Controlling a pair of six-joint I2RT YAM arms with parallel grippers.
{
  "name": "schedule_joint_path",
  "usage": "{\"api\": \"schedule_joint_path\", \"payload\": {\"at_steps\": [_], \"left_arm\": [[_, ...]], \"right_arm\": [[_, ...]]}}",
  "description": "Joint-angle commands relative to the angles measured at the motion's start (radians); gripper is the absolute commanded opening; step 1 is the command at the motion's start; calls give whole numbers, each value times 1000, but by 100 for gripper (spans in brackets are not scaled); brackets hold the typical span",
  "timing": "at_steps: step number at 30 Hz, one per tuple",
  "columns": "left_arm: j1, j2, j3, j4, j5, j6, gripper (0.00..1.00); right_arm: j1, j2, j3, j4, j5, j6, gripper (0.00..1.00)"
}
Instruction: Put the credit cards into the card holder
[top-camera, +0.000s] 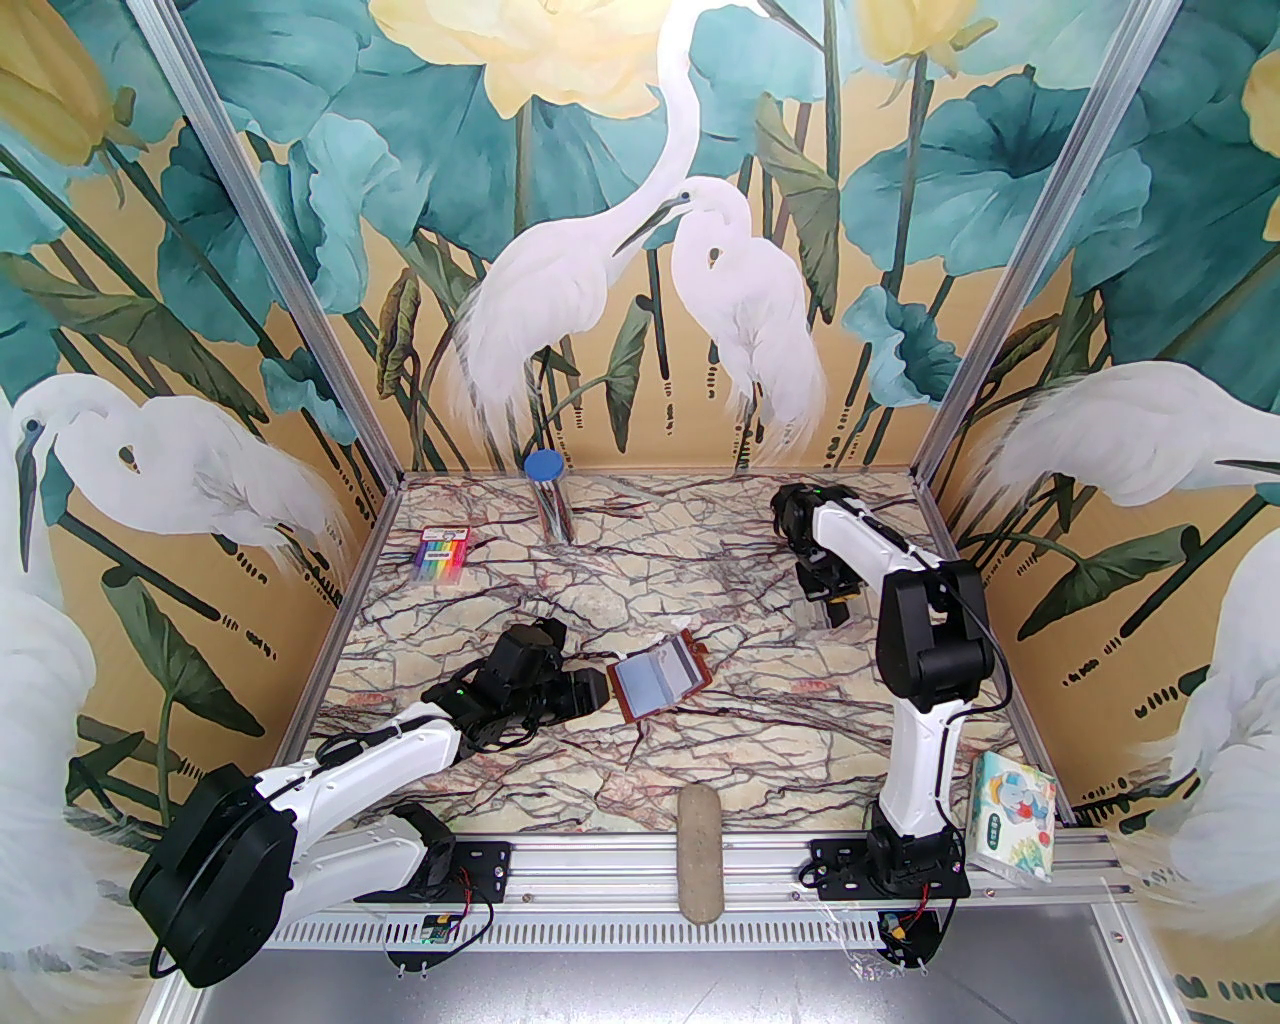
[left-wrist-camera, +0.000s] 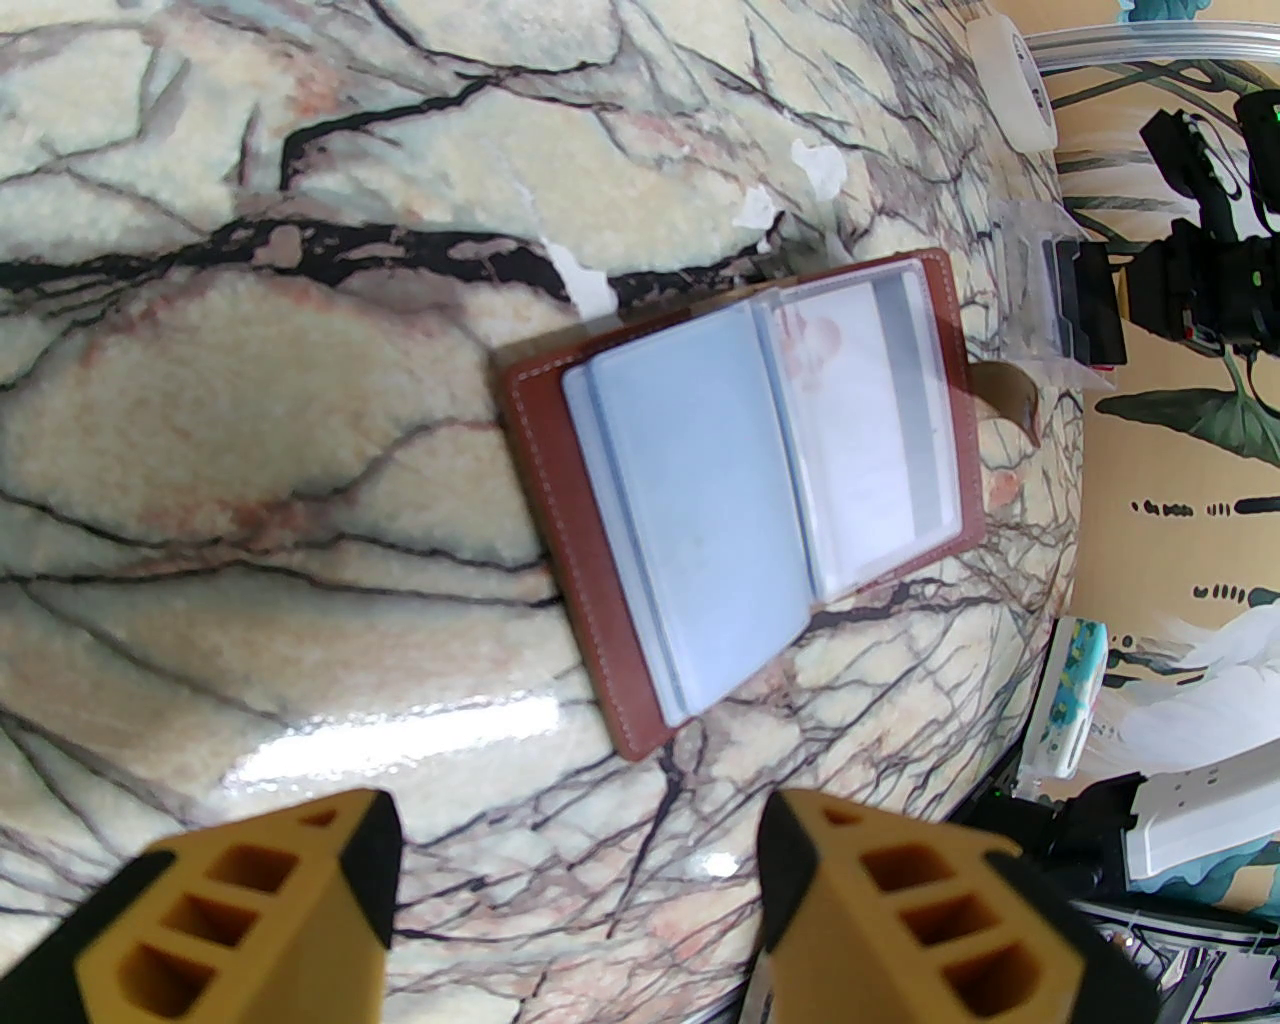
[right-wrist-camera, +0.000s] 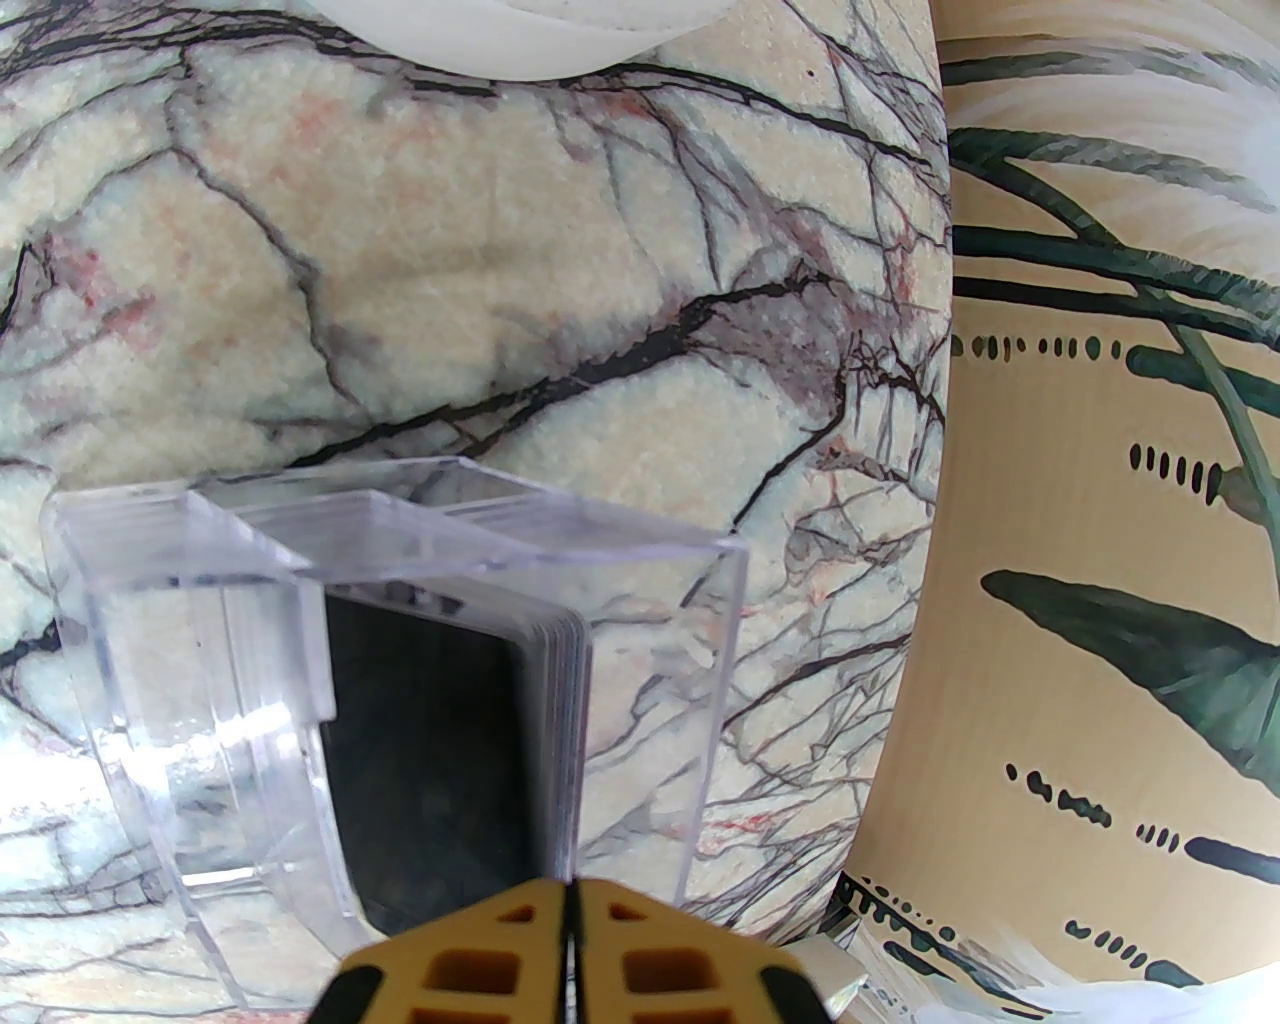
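Well, a clear box (right-wrist-camera: 200, 700) walls in the credit cards (right-wrist-camera: 430, 750), right gripper (right-wrist-camera: 570, 920) pinched together at their edge; left gripper (left-wrist-camera: 580, 815) gapes beside the card holder (left-wrist-camera: 740, 480).

Open card holder (top-camera: 660, 685), credit cards (right-wrist-camera: 430, 750) well apart from it.
The reddish-brown leather holder lies flat mid-table, blue-tinted sleeves up, a pale card (left-wrist-camera: 880, 400) with a grey stripe inside one. The dark cards stand on edge, stacked in a clear box (right-wrist-camera: 150, 650).
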Motion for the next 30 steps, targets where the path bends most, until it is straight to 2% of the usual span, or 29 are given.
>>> {"api": "schedule_joint_path", "payload": {"at_steps": [1,6,9,12,17,30], "left_arm": [[7,2,-6,18,22,-13,64],[7,4,-7,18,21,-12,64],[6,4,-7,20,20,-12,64],[6,5,-5,21,21,-12,64],[6,3,-6,18,22,-10,64],[6,16,2,20,25,-7,64]], "right_arm": [[-4,-25,12,-12,14,11,10],[-4,-30,11,-9,10,11,8],[-4,-41,5,8,-40,8,19],[-4,-45,1,22,-92,6,21],[-8,-31,-1,26,-108,5,24],[-16,-11,-7,30,-110,4,25]]}}
